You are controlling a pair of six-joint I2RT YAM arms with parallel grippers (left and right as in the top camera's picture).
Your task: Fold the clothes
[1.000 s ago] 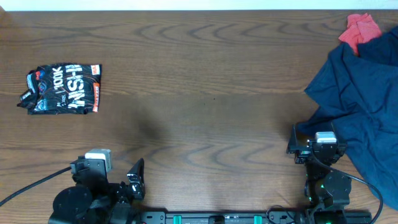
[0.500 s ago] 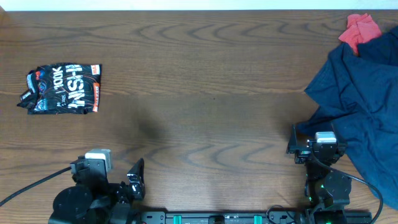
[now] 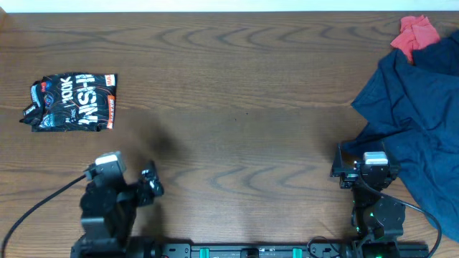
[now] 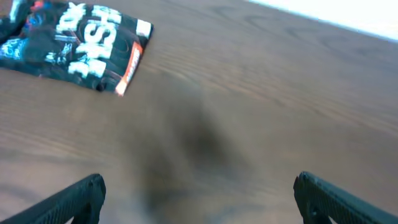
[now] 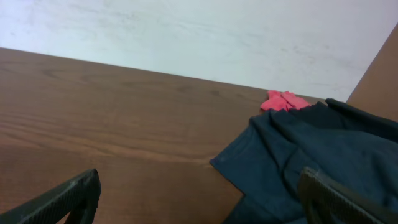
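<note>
The clothes, a black jersey [image 3: 72, 102] with white and orange lettering, lies bunched into a small rectangle at the table's far left. It also shows in the left wrist view, blurred at the upper left [image 4: 74, 43]. My left gripper [image 4: 199, 193] hovers open over bare wood, nearer the front and to the right of the jersey, with nothing between its fingers. My right gripper [image 5: 199, 186] stands open at the front right. Its right finger [image 5: 336, 199] hangs over the edge of a navy garment, and nothing is held.
A plain navy blue garment [image 3: 416, 107] sprawls over the right end of the table. A small red cloth [image 3: 416, 32] lies at its far corner. The left arm's cable [image 3: 36, 208] trails to the front left. The table's far edge meets a white wall [image 5: 199, 31].
My left arm has lowered and swung away from the front edge toward the jersey. The right arm and all the cloth are where they were.
</note>
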